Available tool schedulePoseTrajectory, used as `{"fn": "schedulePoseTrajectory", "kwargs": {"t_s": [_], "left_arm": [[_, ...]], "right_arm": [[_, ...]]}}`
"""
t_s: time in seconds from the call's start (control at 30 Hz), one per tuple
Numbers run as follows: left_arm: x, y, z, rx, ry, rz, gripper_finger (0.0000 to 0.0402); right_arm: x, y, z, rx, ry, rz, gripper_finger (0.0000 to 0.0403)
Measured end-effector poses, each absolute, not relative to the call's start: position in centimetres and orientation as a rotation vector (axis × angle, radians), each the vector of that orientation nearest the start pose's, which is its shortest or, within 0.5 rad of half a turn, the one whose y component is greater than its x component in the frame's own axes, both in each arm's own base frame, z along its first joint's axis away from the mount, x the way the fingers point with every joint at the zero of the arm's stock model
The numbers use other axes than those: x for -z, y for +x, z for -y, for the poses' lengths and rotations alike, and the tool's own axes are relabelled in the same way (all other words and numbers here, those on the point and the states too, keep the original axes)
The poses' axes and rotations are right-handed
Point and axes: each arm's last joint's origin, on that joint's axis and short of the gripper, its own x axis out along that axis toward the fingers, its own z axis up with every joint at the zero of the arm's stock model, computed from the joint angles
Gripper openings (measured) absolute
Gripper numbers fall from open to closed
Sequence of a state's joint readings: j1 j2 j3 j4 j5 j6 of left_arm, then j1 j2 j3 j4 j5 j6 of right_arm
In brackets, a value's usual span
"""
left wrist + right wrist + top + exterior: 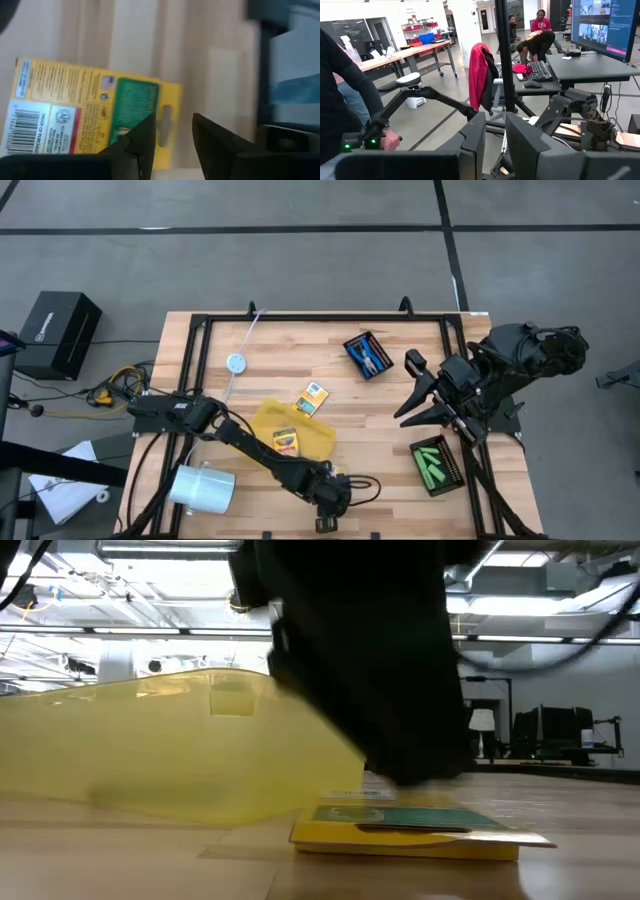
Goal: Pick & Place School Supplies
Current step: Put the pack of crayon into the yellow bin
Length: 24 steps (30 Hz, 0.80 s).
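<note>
- Where the left arm reaches along the near edge of the pale wooden worktop, its left tool hangs low with its two dark fingers set a narrow gap apart, holding nothing.
- A flat yellow-and-green crayon box lies on the wood directly under that tool, barcode side up; the low view shows it lying flat.
- A second crayon box rests on the flat yellow sheet tray; a third lies just beyond the sheet.
- Blue-handled scissor tools fill the far black mesh tray.
- Bright green sticks lie in the near-right black mesh tray.
- The right tool waits raised above the worktop's right side, fingers narrowly parted, empty.
</note>
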<state>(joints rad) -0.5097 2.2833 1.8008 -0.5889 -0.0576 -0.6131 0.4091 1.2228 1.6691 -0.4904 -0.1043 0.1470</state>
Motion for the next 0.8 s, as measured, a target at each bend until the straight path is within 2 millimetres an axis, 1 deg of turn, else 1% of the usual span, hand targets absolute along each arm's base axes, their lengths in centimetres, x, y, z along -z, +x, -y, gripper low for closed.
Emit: {"fn": "schedulePoseTrajectory", "kwargs": {"t_s": [0.2,0.3,0.4,0.47,0.57,0.67,0.73,0.8], "left_arm": [[-20.3,41.7,23.0,0.092,-0.267,-1.01,0.0122],[-23.3,41.3,22.1,0.066,-0.249,-0.922,0.0122],[-26.3,40.7,20.6,-0.008,-0.222,-0.846,0.0122],[-27.9,40.1,19.2,-0.093,-0.19,-0.814,0.012],[-30.1,39.1,17.0,-0.215,-0.157,-0.778,0.0111],[-32.1,37.9,14.5,-0.32,-0.121,-0.767,0.0099],[-32.8,37.1,12.7,-0.374,-0.098,-0.815,0.0094],[-33.2,36.4,10.6,-0.427,-0.072,-0.878,0.0093]], "right_arm": [[-51.3,19.4,-8.7,-0.512,0.124,-0.043,0.0068],[-51.5,19.1,-8.5,-0.506,0.116,-0.022,0.0068],[-51.5,19.0,-7.9,-0.411,0.092,-0.021,0.0068],[-51.1,19.1,-7.3,-0.274,0.082,-0.06,0.0068],[-49.4,19.9,-5.9,-0.034,0.09,-0.205,0.0068],[-46.3,21.1,-3.8,0.181,0.133,-0.455,0.0068],[-44.2,21.9,-2.1,0.297,0.159,-0.616,0.0068],[-42.3,22.5,-0.6,0.36,0.171,-0.714,0.0068]]}}
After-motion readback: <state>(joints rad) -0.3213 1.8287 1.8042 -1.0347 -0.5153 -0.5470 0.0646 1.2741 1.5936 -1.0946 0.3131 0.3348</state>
